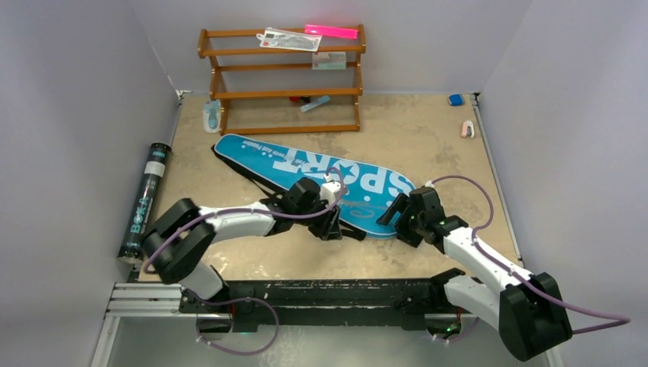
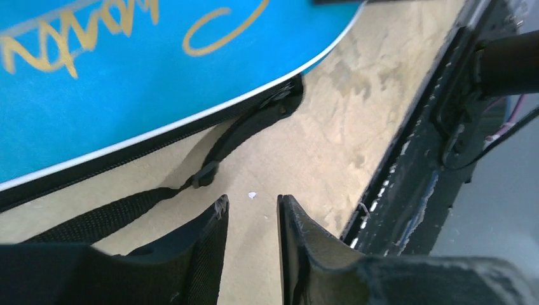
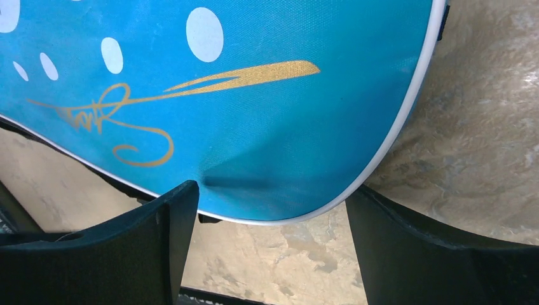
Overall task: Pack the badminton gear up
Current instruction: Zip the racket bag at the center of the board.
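Observation:
The blue bag (image 1: pixel 306 172) lettered "SPORT" lies flat and slanted across the middle of the table. Its black strap (image 2: pixel 95 219) trails on the table by the near edge. A long black tube (image 1: pixel 147 200) lies along the left wall. My left gripper (image 1: pixel 334 227) hangs at the bag's near edge. In the left wrist view this gripper (image 2: pixel 251 202) is open over bare table, with nothing between its fingers. My right gripper (image 1: pixel 393 214) is at the bag's wide rounded end. In its wrist view this gripper (image 3: pixel 272 190) stands wide open, the bag's white-piped rim (image 3: pixel 381 149) just beyond its fingertips.
A brown wooden rack (image 1: pixel 283 76) stands at the back with a pink strip (image 1: pixel 331 31) on top. A small blue bit (image 1: pixel 456 99) and a pink bit (image 1: pixel 467 128) lie at the back right. A black rail (image 1: pixel 321 294) runs along the near edge.

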### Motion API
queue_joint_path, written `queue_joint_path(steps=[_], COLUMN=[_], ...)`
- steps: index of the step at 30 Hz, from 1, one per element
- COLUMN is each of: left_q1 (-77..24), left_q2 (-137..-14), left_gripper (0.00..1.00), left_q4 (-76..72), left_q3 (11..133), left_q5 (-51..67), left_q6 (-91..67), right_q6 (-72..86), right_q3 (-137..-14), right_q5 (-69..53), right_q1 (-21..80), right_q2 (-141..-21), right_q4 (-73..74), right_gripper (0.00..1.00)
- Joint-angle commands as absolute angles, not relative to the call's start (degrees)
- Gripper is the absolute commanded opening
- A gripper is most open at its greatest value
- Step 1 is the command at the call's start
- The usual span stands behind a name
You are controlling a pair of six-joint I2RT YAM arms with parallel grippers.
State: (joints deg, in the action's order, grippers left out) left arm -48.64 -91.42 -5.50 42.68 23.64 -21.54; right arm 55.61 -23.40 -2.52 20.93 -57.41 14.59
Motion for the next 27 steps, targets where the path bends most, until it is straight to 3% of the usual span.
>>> queue_joint_path(steps=[1, 3, 4, 13, 27], left_q1=[-48.83, -48.78, -48.78, -48.84, -49.77], left_q2=[-82.45, -83.42, -84.71, -95.05, -99.15], left_gripper=[0.24, 0.02, 0.00, 0.00, 0.00], left_q4=[-6.77, -5.22, -2.81, -1.93, -11.03], left_q3=[42.86, 45.38, 47.26, 52.11, 44.64], left_q5=[19.29, 18.29, 17.51, 11.11, 18.56], left_q6=[-19.61, -18.15, -17.62, -14.97, -15.85], right_q6=[56.66, 56.55, 56.43, 56.86, 57.93], right_q3=[-22.18, -22.23, -22.31, -22.48, -21.89], right_q5=[-2.98, -2.63, -2.41, -1.41, -2.83], right_q1=[20.92, 20.92, 20.92, 20.92, 20.92], right_q2=[-58.01, -57.47, -57.17, -56.44, -60.12], right_q4=[11.72, 11.92, 12.14, 13.08, 9.60], right_gripper=[0.86, 0.85, 0.85, 0.83, 0.81])
